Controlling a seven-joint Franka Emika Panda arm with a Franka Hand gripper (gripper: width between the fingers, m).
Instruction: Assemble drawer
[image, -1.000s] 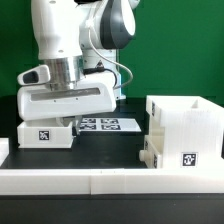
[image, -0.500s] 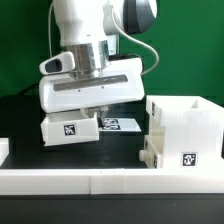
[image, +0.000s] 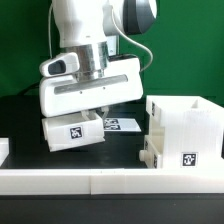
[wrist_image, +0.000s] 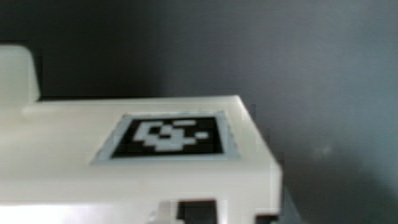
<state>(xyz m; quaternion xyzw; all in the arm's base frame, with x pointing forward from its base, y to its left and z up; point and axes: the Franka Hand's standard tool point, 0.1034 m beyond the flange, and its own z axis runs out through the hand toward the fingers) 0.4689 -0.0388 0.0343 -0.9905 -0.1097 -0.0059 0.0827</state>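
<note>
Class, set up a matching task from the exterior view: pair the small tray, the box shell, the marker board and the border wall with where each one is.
Things:
1. small tray
2. box shell
3. marker board
4. border wall

Places:
A. along the front edge
B. under the gripper
C. on the exterior view's right
D. flat on the table behind the tray

Pairs: 1-B, 2-C, 3-D, 4-A

The claw fingertips are hidden behind the tray, whose tag blurs.
</note>
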